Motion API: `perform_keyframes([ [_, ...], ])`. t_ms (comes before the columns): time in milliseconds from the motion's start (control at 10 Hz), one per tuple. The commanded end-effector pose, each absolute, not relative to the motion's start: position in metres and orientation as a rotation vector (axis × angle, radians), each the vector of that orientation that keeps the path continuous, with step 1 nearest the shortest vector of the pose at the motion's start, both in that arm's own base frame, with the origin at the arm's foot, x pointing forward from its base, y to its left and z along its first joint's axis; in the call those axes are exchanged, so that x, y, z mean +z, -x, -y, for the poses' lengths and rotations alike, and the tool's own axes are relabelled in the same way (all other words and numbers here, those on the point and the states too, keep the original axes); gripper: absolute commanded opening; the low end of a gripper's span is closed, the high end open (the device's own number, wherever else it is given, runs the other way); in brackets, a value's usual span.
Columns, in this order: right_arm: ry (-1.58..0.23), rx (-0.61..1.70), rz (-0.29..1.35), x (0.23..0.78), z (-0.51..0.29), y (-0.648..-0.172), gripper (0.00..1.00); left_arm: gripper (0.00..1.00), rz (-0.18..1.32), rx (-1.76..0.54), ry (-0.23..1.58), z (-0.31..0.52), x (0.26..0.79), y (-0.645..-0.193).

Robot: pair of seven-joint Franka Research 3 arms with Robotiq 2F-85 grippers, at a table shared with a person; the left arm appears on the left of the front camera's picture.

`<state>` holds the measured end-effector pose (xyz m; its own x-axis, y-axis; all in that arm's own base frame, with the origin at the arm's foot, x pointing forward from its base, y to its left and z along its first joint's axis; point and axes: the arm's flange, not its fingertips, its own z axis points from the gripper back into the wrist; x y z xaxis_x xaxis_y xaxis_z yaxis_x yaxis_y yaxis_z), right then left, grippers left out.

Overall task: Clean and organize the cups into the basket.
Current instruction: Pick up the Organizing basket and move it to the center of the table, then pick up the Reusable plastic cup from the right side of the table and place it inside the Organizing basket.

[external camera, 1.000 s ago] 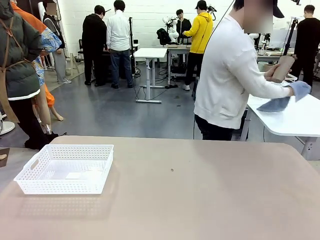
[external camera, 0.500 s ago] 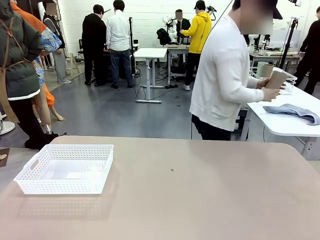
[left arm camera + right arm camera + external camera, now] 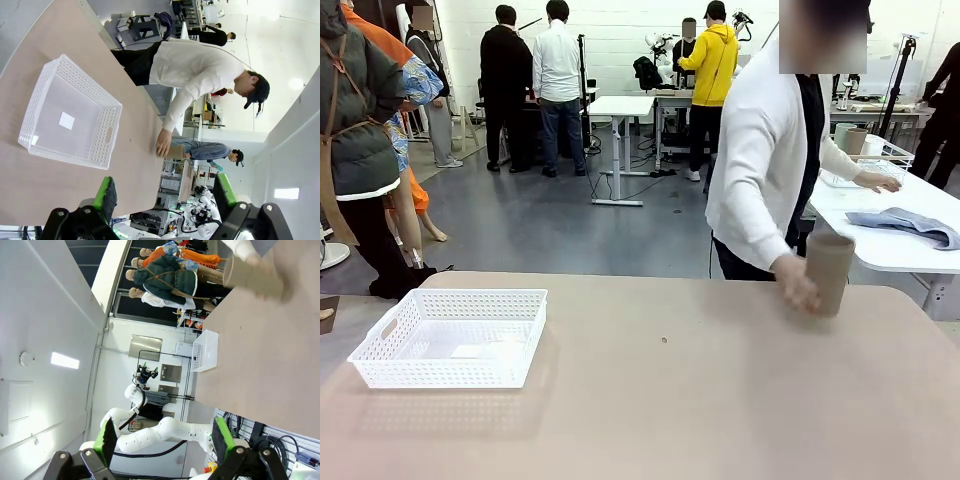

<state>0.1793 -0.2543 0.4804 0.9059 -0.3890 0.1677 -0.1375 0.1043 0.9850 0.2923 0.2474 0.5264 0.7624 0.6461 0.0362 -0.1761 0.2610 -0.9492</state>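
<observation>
Claws gaping and empty: left claw (image 3: 165,192) hangs over the tan surface (image 3: 670,410) short of the white basket (image 3: 470,296), right claw (image 3: 164,436) equally idle. Well right of the basket, a person's hand (image 3: 794,284) grips an upright tan cup (image 3: 831,270) at the surface's far edge.

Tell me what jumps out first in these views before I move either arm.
A person's hand grips a tan cup, upright, at the far right side of the table. The white basket sits on the table's left side with no cup in it. The left gripper and right gripper both hang open above the table, holding nothing.
</observation>
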Motion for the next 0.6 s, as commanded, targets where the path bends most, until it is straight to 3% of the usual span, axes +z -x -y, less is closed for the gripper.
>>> perform_keyframes([
  [0, -1.475, -0.187, 0.444, 0.4822, 0.2548, -0.1781, 1.0, 1.0, 0.48, 0.595, 1.188, -0.2448, 0.5259, -0.2923],
  [500, -1.475, -0.187, 0.444, 0.4822, 0.2548, -0.1781, 1.0, 1.0, 0.48, 0.595, 1.188, -0.2448, 0.5259, -0.2923],
])
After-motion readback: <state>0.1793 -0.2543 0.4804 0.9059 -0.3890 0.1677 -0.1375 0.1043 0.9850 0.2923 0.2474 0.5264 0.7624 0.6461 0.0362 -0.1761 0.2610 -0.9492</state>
